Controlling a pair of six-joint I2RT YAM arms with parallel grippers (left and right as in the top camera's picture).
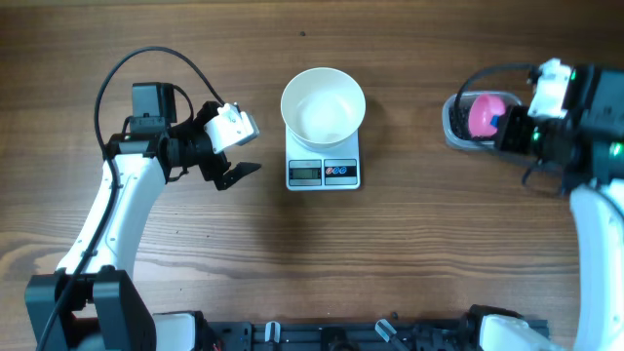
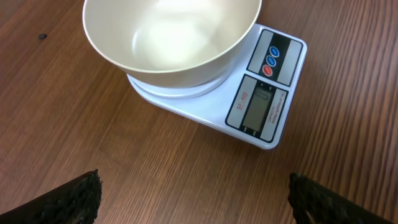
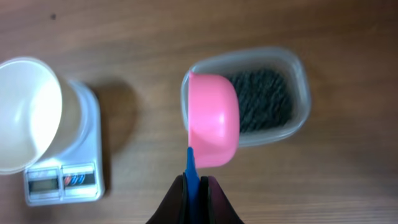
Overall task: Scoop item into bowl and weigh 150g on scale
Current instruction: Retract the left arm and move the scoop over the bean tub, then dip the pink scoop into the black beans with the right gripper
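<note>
One left pincer (image 1: 237, 151), spread, faces the bowl (image 1: 323, 105) on the scale (image 1: 323, 172); right pincer (image 3: 198, 186) pinches scoop (image 3: 213, 121) above beads (image 3: 264, 99).

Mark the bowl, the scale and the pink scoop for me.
bowl (image 1: 323, 102), overhead view, on its bare inner floor.
scale (image 1: 323, 174), overhead view, on its front panel between display and buttons.
pink scoop (image 3: 213, 121), right wrist view, on the middle of its cup.
</note>
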